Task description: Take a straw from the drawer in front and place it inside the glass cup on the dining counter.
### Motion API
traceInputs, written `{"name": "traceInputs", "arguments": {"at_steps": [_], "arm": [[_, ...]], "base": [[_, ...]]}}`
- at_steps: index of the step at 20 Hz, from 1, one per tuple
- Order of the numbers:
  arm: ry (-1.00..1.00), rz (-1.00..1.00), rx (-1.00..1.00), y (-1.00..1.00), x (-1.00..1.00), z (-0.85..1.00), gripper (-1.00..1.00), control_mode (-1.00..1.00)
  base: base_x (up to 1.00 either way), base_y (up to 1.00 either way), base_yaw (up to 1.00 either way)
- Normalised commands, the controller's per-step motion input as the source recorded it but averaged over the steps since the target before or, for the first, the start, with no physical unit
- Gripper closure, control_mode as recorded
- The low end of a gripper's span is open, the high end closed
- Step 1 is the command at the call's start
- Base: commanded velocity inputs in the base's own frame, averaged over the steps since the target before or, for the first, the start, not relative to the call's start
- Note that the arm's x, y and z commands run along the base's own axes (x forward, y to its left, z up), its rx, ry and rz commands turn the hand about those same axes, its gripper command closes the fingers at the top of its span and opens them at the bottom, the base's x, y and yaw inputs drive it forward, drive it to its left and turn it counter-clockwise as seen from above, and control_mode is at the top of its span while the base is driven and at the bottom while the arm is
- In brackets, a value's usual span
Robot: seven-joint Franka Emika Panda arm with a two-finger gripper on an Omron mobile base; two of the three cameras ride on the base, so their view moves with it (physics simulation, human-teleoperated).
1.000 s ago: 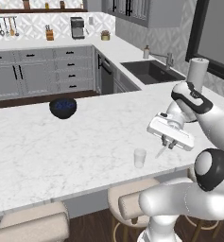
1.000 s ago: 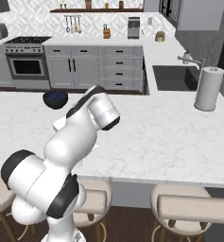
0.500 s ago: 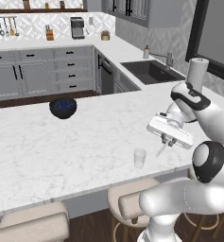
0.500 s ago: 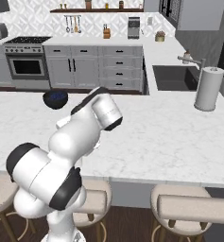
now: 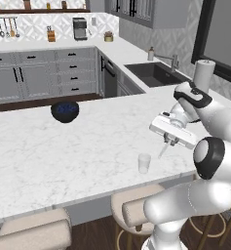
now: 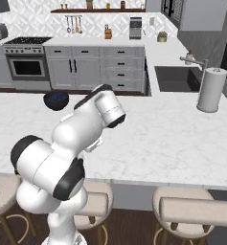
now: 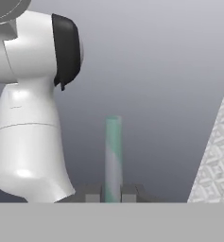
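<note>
The glass cup (image 5: 144, 163) stands upright near the front edge of the white marble dining counter (image 5: 63, 151) (image 6: 172, 139). My gripper (image 5: 169, 142) hovers just right of the cup and a little above its rim, shut on the straw (image 5: 163, 151), which slants down and left toward the cup. The straw's lower end is still outside the cup. In the hand view the straw (image 7: 113, 156) is a pale green-and-white stick rising from between the fingertips of the gripper (image 7: 112, 194). The drawer is out of view. My own arm hides the cup in the right base view.
A dark blue bowl (image 5: 65, 111) (image 6: 56, 99) sits at the counter's far side. A tall white roll (image 5: 203, 73) (image 6: 211, 90) stands by the sink (image 5: 156, 73). Beige stools (image 5: 131, 207) (image 6: 189, 206) line the counter's near edge.
The hand with the straw has edged slightly left toward the cup, and the arm's lower links have swung a little. The cup and bowl have not moved.
</note>
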Motion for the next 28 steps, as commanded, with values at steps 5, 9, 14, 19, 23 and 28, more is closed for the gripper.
{"name": "traceInputs", "arguments": {"at_steps": [5, 9, 14, 19, 23, 28], "arm": [[0.00, 0.00, 0.00, 0.06, 0.34, -0.05, 1.00, -1.00], [0.00, 0.00, 0.00, 0.28, 0.02, -0.15, 1.00, -1.00], [0.01, 0.00, 0.00, 0.24, 0.00, -0.10, 1.00, -1.00], [0.00, 0.00, 0.00, -0.08, 0.00, 0.00, 1.00, -1.00], [0.00, 0.00, 0.00, -0.23, 0.00, 0.00, 1.00, -1.00], [0.00, 0.00, 0.00, -0.07, 0.09, -0.08, 1.00, -1.00]], "base": [[0.00, 0.00, 0.00], [0.00, 0.00, 0.00], [0.00, 0.00, 0.00], [0.00, 0.00, 0.00], [0.00, 0.00, 0.00], [0.00, 0.00, 0.00]]}}
